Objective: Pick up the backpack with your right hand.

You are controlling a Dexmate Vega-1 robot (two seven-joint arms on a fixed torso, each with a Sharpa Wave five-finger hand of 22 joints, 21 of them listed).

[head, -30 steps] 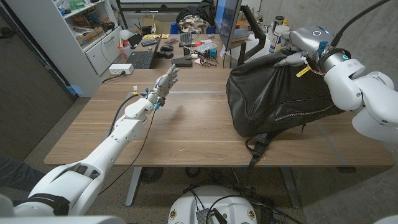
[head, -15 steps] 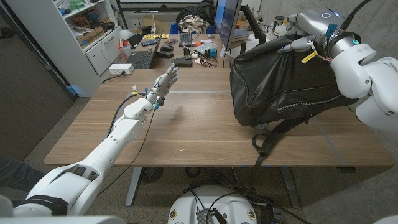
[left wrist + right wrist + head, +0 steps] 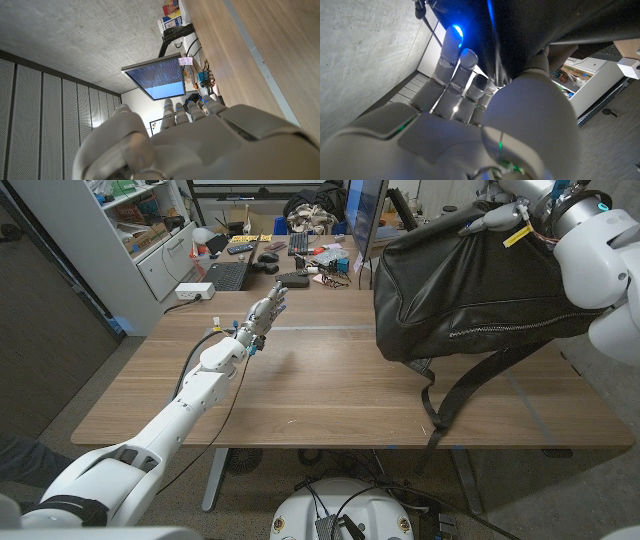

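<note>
Head view: the right hand (image 3: 500, 218) grips the top of the black backpack (image 3: 470, 285), which hangs clear above the right side of the surface (image 3: 300, 400), straps dangling; a yellow tag sits by the wrist, writing unreadable; the left hand (image 3: 265, 313) hovers mid-surface, fingers (image 3: 275, 298) extended, holding nothing.
</note>
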